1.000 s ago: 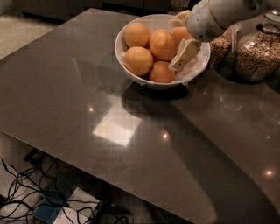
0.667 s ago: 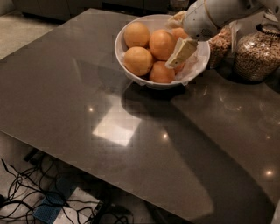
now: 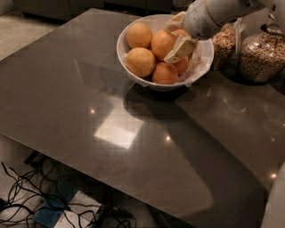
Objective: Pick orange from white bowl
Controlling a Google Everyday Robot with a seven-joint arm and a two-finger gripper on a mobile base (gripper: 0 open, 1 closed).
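In the bowl (image 3: 142,83), right side, the gripper (image 3: 177,35) straddles an orange (image 3: 180,32); clamped or loose, can't tell. Other oranges (image 3: 140,62) sit left of it. Fruit looks firm, round, smooth and fairly heavy. Grip across the middle, or it probably rolls.

Hand (image 3: 177,36) in bowl (image 3: 133,76), perhaps touching an orange (image 3: 162,43).

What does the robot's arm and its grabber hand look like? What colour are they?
The arm is a fat, smooth, rounded white tube with a thin tan ring around it near the end. The gripper, among the oranges in the white bowl, is cream-coloured and wedge-shaped. No cables or writing show on either.
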